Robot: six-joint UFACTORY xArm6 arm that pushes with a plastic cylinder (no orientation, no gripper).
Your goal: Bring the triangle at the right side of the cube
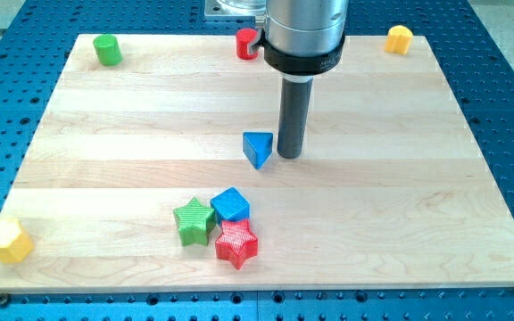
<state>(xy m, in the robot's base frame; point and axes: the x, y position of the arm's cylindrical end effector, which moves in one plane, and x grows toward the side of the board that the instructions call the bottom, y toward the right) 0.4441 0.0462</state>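
Nearest the view's bottom sat a red star (236,243), touching a green star (194,221) and the blue cube (230,204); a yellow block (8,239) lay at the board's lower left corner. Further up, the blue triangle (257,148) stood well apart from the cube, above and slightly to its right. My tip (291,156) rested just beside the triangle's right side; being a bare rod, it had no fingers and held nothing. Judged step: approach before pushing. Next move likely requires rounding to the triangle's upper side, then driving it down toward the cube's right. Farthest: green cylinder (107,49), red block (247,43), yellow block (400,39).
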